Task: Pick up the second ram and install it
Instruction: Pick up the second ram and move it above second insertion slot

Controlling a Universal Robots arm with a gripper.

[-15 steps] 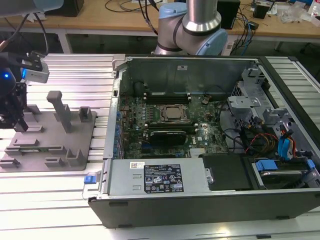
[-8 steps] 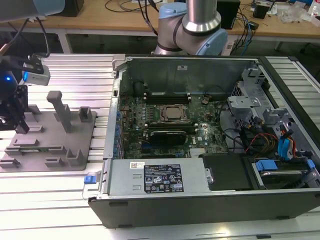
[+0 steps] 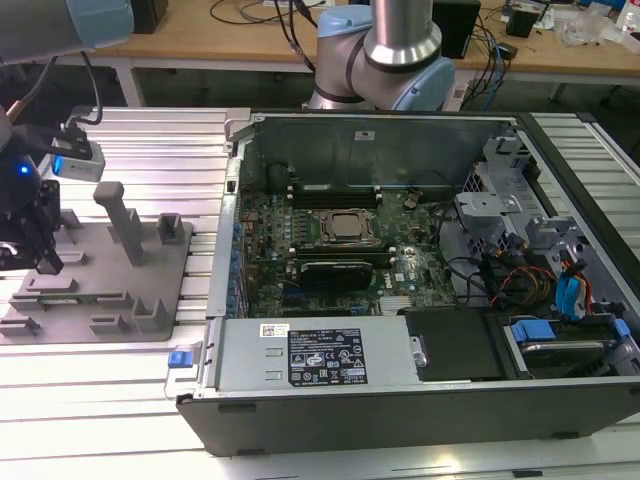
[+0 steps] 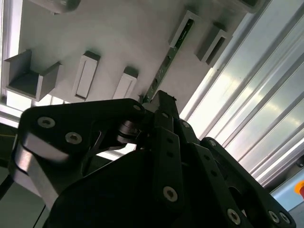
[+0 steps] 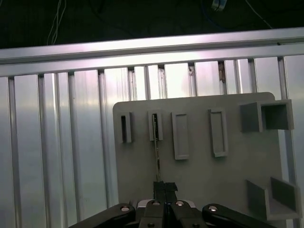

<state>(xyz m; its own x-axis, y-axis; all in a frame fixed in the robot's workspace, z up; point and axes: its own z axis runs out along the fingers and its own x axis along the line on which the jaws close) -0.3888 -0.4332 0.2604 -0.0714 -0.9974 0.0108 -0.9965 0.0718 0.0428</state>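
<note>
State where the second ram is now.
The second ram stands edge-up in a slot of the grey fixture plate, right by the gripper, at the exterior view's left of the computer case.

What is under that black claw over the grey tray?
The second ram, standing on edge in a slot of the grey tray. The gripper is closed on nothing, above it.

Gripper point(image 5: 165, 185) pointing downward, fingers point(image 4: 166, 111) pinched together above the second ram point(image 4: 165, 64)
</note>
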